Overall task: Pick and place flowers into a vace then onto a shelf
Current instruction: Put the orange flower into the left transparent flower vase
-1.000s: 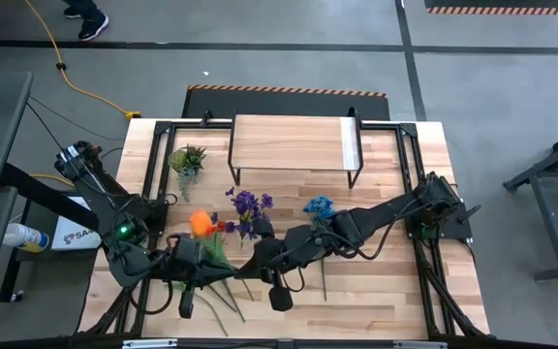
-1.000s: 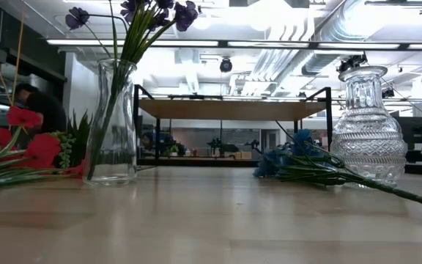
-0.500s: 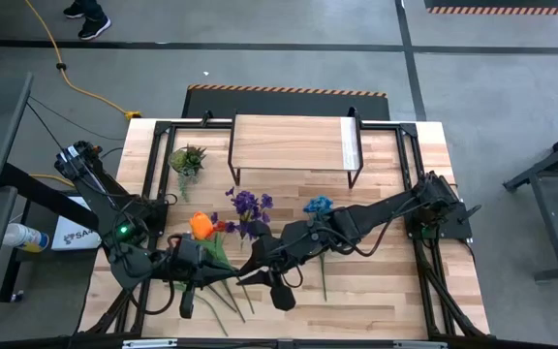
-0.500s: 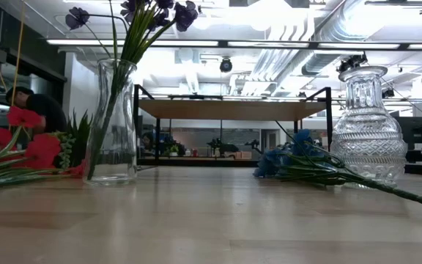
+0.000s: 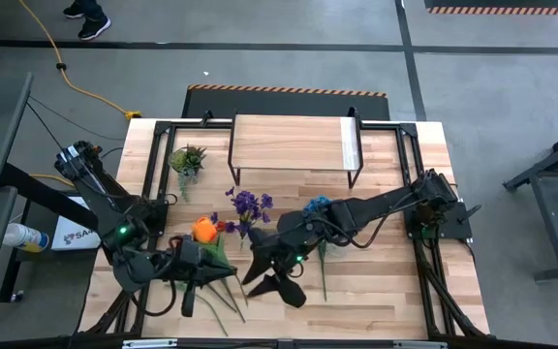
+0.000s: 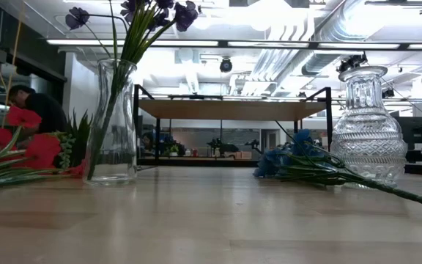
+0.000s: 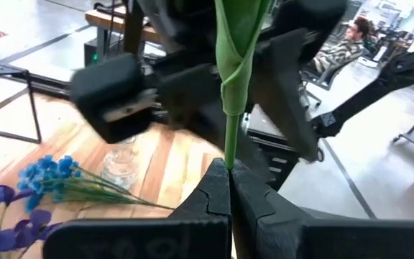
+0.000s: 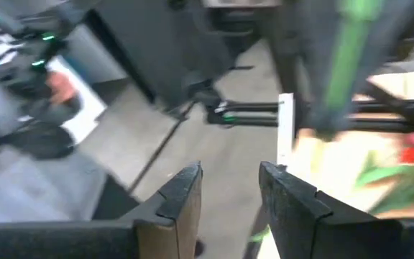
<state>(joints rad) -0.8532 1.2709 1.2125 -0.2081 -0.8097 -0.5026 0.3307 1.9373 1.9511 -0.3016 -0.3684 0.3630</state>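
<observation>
High view: left gripper (image 5: pixel 204 274) high over the table's front-left, beside the orange bloom (image 5: pixel 202 229) and red sprays. Right gripper (image 5: pixel 260 274) reaches across to the table's middle front. Purple flowers (image 5: pixel 250 205) stand mid-table; blue spray (image 5: pixel 319 206) lies just right of them. Shelf (image 5: pixel 294 143) at the back edge, bare on top. Small spiky plant (image 5: pixel 187 158) back left

Low view: purple flowers in a clear glass vase (image 6: pixel 113 125); red blooms (image 6: pixel 20 143) lie at far left; blue spray lies beside a cut-glass vase (image 6: pixel 367 128); shelf behind, between the two vases

Left wrist view: fingers (image 7: pixel 213 196) pressed together on a green stem (image 7: pixel 232 86) that rises upright from them

Right wrist view: fingers (image 8: pixel 180 193) apart, nothing between them; a green stem passes beyond, blurred
</observation>
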